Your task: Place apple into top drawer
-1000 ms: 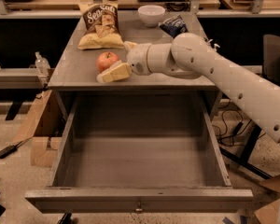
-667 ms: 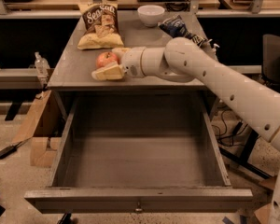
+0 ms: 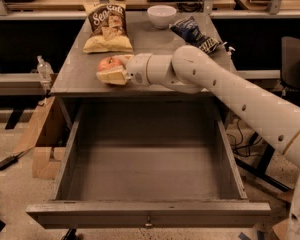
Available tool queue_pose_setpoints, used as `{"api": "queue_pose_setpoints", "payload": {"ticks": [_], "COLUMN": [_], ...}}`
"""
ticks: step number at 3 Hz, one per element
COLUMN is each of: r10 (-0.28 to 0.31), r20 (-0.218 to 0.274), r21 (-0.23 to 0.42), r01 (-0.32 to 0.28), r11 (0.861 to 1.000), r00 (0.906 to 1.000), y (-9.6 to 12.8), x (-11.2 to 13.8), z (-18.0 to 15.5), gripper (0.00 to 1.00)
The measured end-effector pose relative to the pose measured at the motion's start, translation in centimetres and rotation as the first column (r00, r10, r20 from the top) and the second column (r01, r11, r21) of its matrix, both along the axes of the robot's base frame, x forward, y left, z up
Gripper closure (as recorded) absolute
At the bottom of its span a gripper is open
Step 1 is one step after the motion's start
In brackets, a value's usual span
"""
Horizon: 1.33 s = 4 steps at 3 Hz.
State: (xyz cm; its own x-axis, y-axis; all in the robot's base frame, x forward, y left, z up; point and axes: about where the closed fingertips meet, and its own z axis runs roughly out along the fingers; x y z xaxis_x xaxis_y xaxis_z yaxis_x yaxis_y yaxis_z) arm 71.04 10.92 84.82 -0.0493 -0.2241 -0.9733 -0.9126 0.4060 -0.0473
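On the grey worktop point(image 3: 155, 41), near its front edge, my cream-coloured gripper point(image 3: 110, 68) sits around the round red-orange apple point(image 3: 108, 63); whether it clamps it, I cannot tell. Below, the wide grey top drawer point(image 3: 145, 169) stands pulled open.

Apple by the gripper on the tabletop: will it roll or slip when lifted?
Round and smooth-skinned, the apple would probably roll if nudged on the flat tabletop. It looks firm, so likely won't squash. The gripper sits around it, near the front edge.
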Motion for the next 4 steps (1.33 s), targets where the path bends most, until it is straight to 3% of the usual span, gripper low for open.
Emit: {"api": "queue_pose_setpoints", "payload": {"ticks": [1,2,3,4], "r10": [-0.014,-0.039,-0.075,-0.110], "r20": [0.000,0.036,0.076,0.053], "r21": [0.024,0.040,0.016,-0.008], "r01": [0.014,0.038,0.074,0.111], "r11": [1.000,0.998,0.997,0.994], "r00": [0.9999,0.9986,0.9943,0.9925], "y": [0.1,-0.2,-3.1,-6.9], "x": [-0.2,-0.5,-2.7,-8.8], "z": [0.2,1.9,4.2,3.2], "gripper": [0.96,1.00,1.00,1.00]}}
